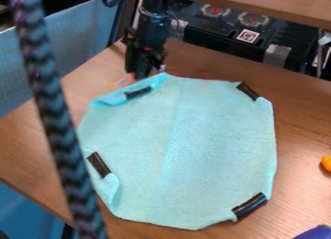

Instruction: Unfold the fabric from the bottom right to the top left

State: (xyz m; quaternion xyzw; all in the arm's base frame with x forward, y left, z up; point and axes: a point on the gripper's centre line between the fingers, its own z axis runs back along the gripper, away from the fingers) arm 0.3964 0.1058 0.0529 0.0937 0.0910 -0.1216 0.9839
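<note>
1 light-blue cloth (207, 141) w/ 4 black strips (249, 205) on 1 bench (302, 112), 1 tool (147, 74) by cloth's far edge, can't tell if apart/together tbh.

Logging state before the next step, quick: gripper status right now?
Gripper: can't tell open or closed; it's at the upper-left edge of the light blue cloth, and whether it grips the cloth can't be told.
</note>
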